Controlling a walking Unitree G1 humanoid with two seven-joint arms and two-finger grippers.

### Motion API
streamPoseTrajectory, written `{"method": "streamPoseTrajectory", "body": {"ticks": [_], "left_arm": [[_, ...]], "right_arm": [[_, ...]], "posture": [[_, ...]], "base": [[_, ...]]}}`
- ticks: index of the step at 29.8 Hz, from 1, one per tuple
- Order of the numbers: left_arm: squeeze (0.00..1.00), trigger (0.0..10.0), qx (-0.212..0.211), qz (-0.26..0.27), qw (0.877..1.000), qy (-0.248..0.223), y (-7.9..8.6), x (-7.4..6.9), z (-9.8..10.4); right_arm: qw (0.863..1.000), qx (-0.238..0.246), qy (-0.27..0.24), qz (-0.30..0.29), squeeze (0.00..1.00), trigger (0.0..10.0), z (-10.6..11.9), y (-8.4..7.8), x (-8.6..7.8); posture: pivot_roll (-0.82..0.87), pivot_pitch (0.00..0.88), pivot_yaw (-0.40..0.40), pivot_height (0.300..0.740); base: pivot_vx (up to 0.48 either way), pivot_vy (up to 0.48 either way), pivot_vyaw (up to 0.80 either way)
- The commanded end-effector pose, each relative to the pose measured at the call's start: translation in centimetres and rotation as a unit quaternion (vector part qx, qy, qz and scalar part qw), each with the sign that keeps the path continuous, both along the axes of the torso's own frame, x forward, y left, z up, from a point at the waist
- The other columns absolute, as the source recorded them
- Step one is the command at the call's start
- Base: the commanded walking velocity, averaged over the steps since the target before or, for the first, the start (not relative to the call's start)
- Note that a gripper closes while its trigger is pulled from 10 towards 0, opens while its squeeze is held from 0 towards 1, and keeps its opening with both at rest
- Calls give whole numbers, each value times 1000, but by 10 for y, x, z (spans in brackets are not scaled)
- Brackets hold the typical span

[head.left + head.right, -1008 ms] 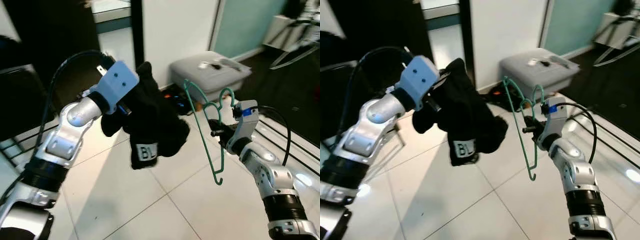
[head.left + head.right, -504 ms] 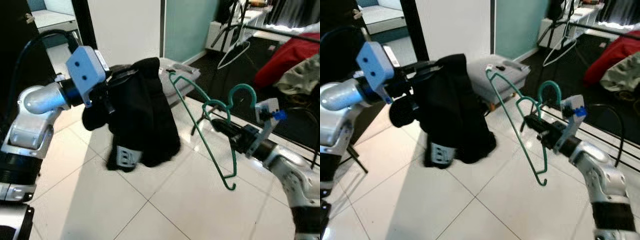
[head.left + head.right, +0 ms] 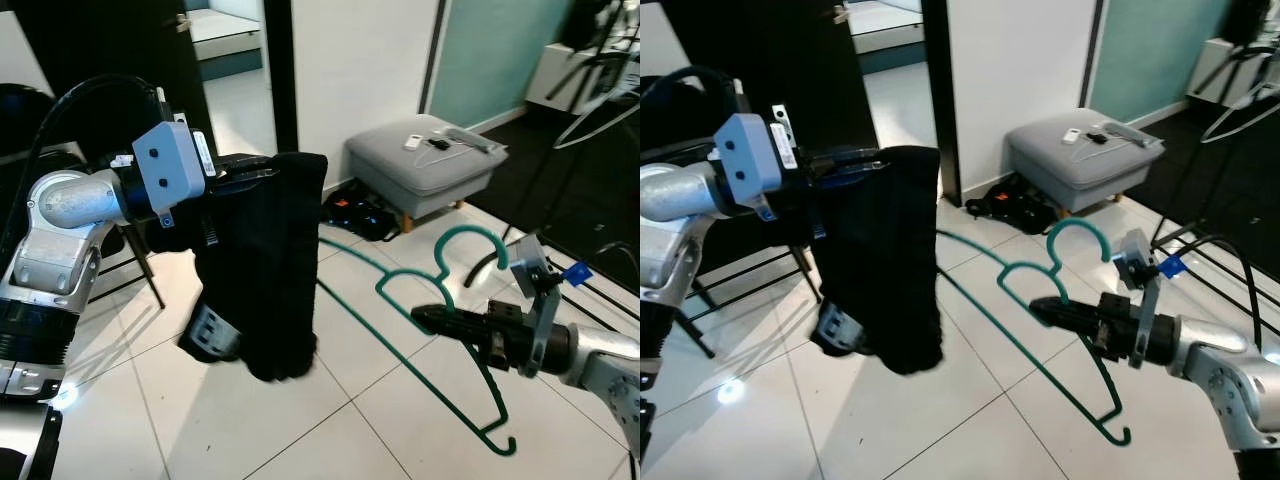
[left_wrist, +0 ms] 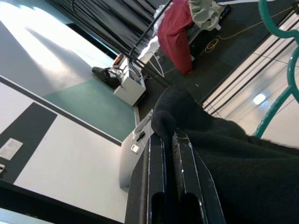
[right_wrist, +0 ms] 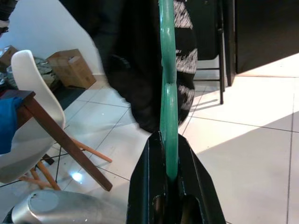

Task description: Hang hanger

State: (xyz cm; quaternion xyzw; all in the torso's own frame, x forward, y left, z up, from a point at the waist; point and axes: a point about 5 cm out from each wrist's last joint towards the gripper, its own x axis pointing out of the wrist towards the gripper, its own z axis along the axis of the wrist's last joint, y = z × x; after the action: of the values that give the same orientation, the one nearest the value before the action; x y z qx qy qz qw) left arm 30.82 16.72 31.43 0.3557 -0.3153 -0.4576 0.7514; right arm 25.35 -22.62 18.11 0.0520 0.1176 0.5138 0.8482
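A black garment (image 3: 262,270) with a white label hangs from my left gripper (image 3: 262,168), which is shut on its top edge at chest height on the left. My right gripper (image 3: 425,317) is shut on a green wire hanger (image 3: 455,330) below its hook (image 3: 470,243). The hanger lies tilted, one arm reaching toward the garment, the other ending low near the floor (image 3: 497,445). In the right wrist view the green hanger (image 5: 167,93) runs straight out from between the fingers toward the black garment (image 5: 140,60). In the left wrist view the fingers (image 4: 184,154) pinch the black cloth (image 4: 224,154).
A grey ottoman (image 3: 425,165) with small items stands against the white wall. A black bag lies beside it. A dark chair (image 3: 140,270) is at the left. Metal rack legs (image 3: 590,290) are on the right. A white chair (image 5: 32,107) and a cardboard box (image 5: 70,67) appear in the right wrist view.
The camera has swung back toward the wall and ottoman. The right gripper has tilted the hanger flatter, one arm now pointing at the garment, which hangs straighter from the left gripper.
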Motion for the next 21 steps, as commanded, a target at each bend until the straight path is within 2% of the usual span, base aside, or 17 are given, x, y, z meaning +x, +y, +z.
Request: {"method": "streamPoseTrajectory", "body": {"ticks": [1, 4, 9, 16, 21], "left_arm": [[0, 10000, 0, -23, 999, -26, -7, -4, 10], [0, 10000, 3, -22, 999, -28, -6, -4, 11], [0, 10000, 9, -10, 999, -31, 1, 0, 13], [0, 10000, 42, 24, 998, -35, 7, 6, 4], [0, 10000, 49, 30, 998, -38, 8, 7, 3]], "right_arm": [[1000, 0, -3, 14, 0, 10000, 4, 1, -3], [1000, -1, -2, 16, 0, 10000, 5, -1, -4], [1000, -16, 0, 10, 0, 10000, 10, -14, -7], [999, -45, 15, 16, 0, 10000, 13, -25, -19], [998, -48, 18, 21, 0, 10000, 14, -26, -22]], "posture": [[-81, 0, 49, 740], [-79, 0, 50, 740], [-83, 1, 51, 740], [-96, 3, 50, 740], [-97, 3, 50, 740]], "base": [[0, 0, 0], [0, 0, 0], [0, 0, 0], [0, 0, 0], [0, 0, 0]]}}
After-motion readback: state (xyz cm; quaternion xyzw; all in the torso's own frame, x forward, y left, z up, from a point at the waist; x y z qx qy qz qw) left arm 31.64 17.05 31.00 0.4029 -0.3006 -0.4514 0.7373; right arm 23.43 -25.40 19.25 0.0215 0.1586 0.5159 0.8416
